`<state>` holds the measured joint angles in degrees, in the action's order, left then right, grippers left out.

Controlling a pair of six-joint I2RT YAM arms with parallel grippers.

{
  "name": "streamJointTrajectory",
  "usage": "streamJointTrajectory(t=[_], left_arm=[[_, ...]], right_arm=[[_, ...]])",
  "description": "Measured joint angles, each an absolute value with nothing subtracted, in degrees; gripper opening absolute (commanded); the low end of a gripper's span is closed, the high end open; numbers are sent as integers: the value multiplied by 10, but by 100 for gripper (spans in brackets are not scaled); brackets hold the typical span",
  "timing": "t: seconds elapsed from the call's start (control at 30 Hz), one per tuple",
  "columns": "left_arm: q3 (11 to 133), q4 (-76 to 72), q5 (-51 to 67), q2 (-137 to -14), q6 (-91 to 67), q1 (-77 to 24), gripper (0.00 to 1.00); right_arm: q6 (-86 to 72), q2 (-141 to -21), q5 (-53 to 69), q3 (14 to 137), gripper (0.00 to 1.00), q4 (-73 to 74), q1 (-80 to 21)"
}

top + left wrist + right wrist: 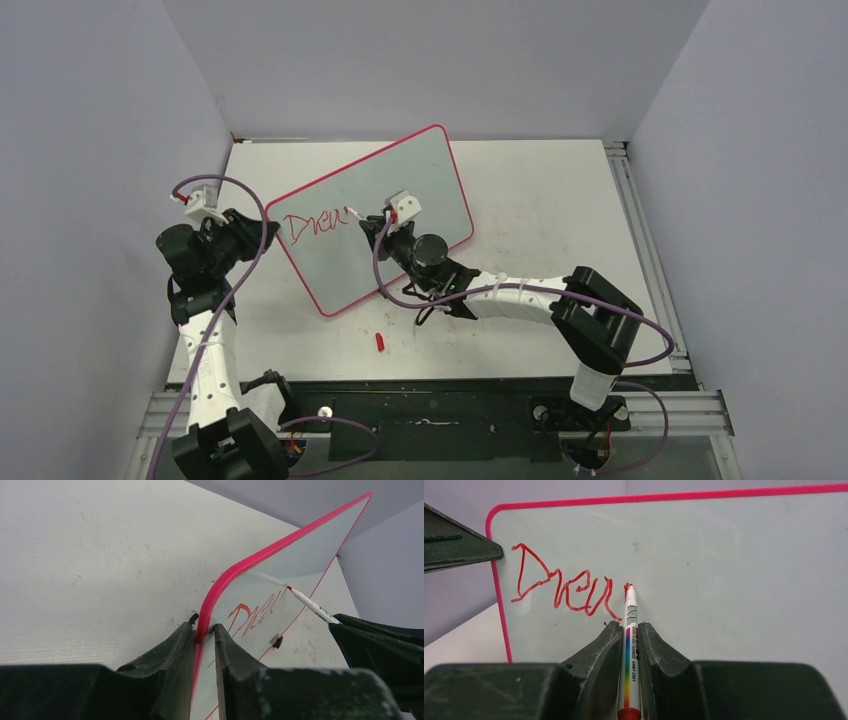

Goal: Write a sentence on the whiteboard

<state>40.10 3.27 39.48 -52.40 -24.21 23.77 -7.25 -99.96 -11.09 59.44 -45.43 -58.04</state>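
The whiteboard [400,190], pale grey-white with a red-pink rim, stands tilted on the table and bears red letters reading about "Drew". My left gripper [262,222] is shut on its left rim [204,628]. My right gripper [372,222] is shut on a white marker [630,650] with a rainbow stripe. The marker's red tip touches the board just right of the last letter, also seen in the left wrist view [306,600]. The board fills the right wrist view [724,570].
A small red marker cap [380,342] lies on the white table near the front edge. One black clip foot [277,641] shows on the board's lower edge. Grey walls enclose the table on three sides.
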Motion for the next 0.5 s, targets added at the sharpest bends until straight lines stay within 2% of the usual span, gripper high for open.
streamJointTrajectory(t=[0.5], left_arm=[[401, 32, 395, -524, -242, 237, 18]], right_arm=[[-67, -1002, -120, 608, 5, -457, -573]])
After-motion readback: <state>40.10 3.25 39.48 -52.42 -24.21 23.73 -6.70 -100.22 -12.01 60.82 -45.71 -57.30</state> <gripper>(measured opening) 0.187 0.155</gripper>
